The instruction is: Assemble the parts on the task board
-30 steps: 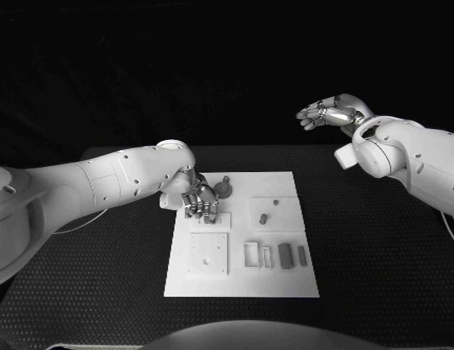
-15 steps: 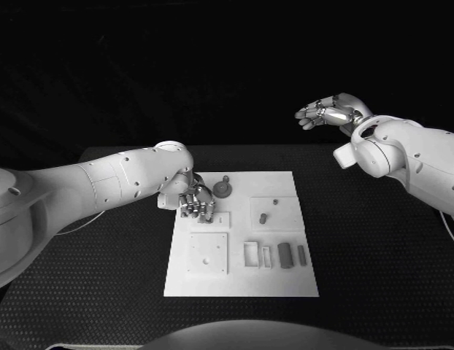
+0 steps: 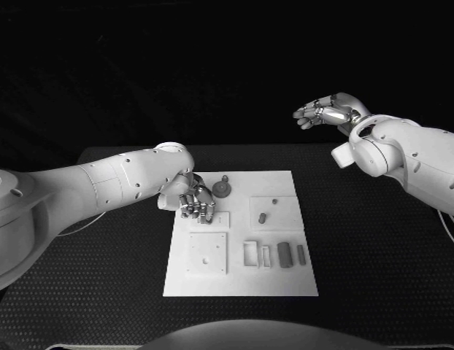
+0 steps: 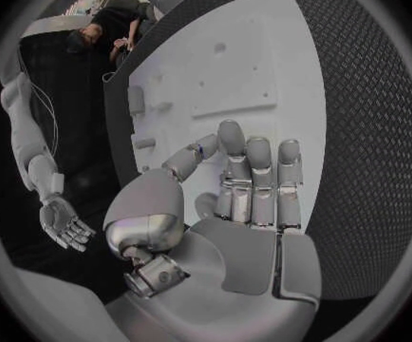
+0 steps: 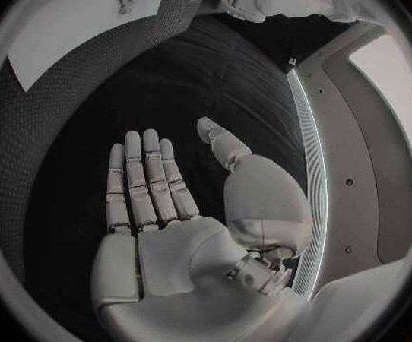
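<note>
Nothing much has moved since 1 second ago, except the left hand (image 3: 196, 200) has crept a little toward the left edge of the task board (image 3: 241, 284). It hangs low over the board's far left part, fingers (image 4: 251, 176) bent and closed, most likely holding something. Small parts (image 3: 286, 254) lie near the board's right edge. High past the table's far right corner, the right hand (image 3: 327, 111) is flat and empty.
</note>
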Controlling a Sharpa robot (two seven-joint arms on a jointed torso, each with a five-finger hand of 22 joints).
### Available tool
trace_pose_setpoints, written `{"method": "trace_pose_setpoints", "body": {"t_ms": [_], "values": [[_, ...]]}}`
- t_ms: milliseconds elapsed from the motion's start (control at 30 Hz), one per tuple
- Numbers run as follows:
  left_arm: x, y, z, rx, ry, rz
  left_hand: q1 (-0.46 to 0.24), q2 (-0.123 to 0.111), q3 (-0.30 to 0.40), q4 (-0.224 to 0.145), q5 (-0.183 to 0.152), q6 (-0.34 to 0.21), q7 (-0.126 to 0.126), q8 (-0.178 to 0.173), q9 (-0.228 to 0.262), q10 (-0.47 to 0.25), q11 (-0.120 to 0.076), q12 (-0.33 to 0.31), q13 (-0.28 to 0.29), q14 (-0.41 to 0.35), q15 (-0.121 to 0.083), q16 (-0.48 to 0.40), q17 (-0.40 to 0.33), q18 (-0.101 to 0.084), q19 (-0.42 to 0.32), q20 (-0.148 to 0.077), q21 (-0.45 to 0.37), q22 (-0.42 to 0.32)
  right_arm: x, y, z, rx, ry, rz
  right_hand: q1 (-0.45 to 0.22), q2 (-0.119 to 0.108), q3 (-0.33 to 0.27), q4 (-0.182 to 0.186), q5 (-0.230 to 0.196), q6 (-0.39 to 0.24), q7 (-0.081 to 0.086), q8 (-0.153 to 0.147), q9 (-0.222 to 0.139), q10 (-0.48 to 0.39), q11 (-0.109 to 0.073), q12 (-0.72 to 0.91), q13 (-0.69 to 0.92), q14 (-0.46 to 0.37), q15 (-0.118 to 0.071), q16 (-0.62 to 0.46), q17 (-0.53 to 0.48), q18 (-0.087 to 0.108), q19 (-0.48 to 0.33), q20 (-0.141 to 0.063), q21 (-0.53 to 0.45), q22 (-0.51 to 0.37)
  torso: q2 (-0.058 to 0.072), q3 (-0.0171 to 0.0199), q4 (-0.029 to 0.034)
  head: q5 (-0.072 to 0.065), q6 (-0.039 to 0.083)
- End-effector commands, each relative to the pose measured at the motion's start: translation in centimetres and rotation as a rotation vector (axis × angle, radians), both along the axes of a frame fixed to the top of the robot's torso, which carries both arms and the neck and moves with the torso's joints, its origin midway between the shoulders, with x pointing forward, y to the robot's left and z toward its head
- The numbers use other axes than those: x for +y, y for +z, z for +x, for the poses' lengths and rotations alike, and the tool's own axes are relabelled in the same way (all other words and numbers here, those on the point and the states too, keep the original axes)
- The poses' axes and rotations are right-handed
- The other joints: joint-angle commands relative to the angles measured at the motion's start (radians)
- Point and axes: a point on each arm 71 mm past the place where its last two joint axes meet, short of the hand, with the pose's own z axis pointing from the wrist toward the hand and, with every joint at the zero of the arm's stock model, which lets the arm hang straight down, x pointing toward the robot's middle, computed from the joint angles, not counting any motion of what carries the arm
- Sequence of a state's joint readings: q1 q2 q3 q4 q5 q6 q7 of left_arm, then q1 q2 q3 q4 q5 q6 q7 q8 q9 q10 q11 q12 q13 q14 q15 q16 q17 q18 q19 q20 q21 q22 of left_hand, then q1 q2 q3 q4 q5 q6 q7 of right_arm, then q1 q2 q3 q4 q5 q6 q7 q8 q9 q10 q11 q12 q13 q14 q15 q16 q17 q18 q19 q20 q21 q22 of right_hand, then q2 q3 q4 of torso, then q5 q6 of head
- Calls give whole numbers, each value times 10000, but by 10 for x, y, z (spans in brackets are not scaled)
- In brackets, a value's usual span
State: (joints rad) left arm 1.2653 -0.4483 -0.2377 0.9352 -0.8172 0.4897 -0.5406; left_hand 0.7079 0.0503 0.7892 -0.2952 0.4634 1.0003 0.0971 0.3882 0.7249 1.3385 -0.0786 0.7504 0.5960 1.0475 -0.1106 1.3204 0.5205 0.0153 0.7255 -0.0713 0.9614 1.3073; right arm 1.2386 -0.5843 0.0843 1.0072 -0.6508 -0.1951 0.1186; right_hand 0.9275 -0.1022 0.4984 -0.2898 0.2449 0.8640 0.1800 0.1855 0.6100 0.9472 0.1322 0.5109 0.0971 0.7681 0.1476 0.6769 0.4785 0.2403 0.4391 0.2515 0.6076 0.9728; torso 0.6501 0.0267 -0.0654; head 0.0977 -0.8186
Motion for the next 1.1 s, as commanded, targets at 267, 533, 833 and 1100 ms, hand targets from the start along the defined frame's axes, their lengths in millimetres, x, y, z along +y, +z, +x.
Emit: {"method": "trace_pose_setpoints", "body": {"t_ms": [267,533,833,1100], "values": [[-1,0,2,-299,116,-101,-37,162,-64,43,-157,1916,-860,53,1116,35,-75,84,-6,75,-33,62,-29,-127,67,-1327,50,168,3,1,-1,-70,145,-37,92,41,71,4,39,43,57,-38,-18,106,3,-54,-23,-31,66,-35,-19,-205,-69,-5,-43,18,-4,-3,9,-14,-3],[-2,0,3,-427,187,-135,-73,173,-76,45,-164,1971,-883,72,1163,86,-90,125,0,118,-47,97,-34,-122,99,-1339,70,162,4,1,-1,-65,172,-34,92,43,75,3,41,48,55,-34,-26,115,1,-61,-32,-32,66,-34,-31,-205,-72,-5,-45,23,-5,-3,9,-12,-7],[-3,0,3,-436,184,-134,-75,175,-67,40,-149,1985,-892,73,1184,101,-99,138,0,134,-55,111,-38,-118,113,-1347,81,160,6,1,-1,-59,205,-30,89,44,77,3,43,52,53,-30,-34,125,0,-69,-41,-32,67,-32,-44,-206,-75,-4,-47,28,-5,3,7,-8,-11],[-6,1,3,-476,127,-234,-75,187,-59,38,-138,1987,-895,70,1197,102,-105,142,-2,141,-61,117,-43,-115,124,-1352,92,161,6,1,-1,-50,213,-35,89,44,79,2,44,56,52,-28,-41,132,-1,-74,-48,-33,68,-30,-54,-207,-77,-4,-49,32,-10,-3,10,-12,-11]]}}
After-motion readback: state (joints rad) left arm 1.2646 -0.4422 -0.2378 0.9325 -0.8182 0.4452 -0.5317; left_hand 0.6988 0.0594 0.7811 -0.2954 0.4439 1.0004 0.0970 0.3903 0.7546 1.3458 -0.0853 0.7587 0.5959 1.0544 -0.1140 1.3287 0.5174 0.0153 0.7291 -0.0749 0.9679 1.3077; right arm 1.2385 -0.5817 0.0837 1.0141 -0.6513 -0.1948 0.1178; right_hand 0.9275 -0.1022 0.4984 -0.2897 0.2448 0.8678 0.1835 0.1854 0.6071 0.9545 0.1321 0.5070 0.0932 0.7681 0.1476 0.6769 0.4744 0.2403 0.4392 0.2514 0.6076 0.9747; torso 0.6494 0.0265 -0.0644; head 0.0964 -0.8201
